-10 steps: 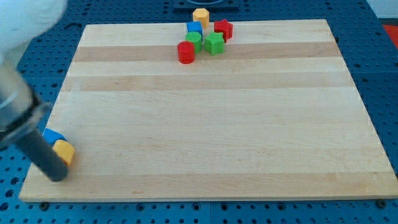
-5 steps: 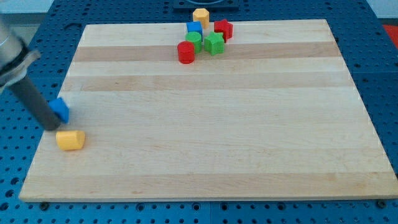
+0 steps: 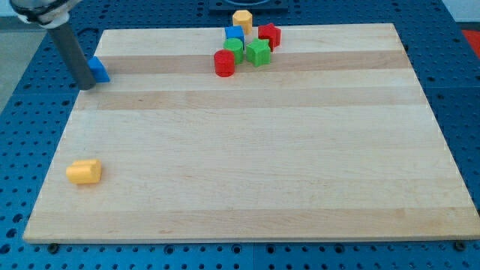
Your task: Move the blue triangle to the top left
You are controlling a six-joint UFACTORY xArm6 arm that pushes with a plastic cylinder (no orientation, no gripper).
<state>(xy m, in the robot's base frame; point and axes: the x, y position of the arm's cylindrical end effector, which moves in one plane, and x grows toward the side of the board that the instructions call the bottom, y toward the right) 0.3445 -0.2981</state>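
Note:
The blue triangle (image 3: 98, 70) lies at the board's left edge, near the view's top left corner of the wooden board (image 3: 255, 150). My tip (image 3: 87, 85) is right against the triangle's left side, slightly below it, and the rod rises up to the view's top left. The rod covers part of the triangle's left edge.
A yellow block (image 3: 84, 172) lies alone at the lower left. At the top centre is a cluster: a red cylinder (image 3: 224, 63), a green block (image 3: 235, 49), a green cube (image 3: 259, 52), a blue block (image 3: 235, 34), a red block (image 3: 269, 35), a yellow block (image 3: 242, 19).
My tip and the blue triangle have moved up along the left edge from the lower left to near the top left. The yellow block was left behind at the lower left.

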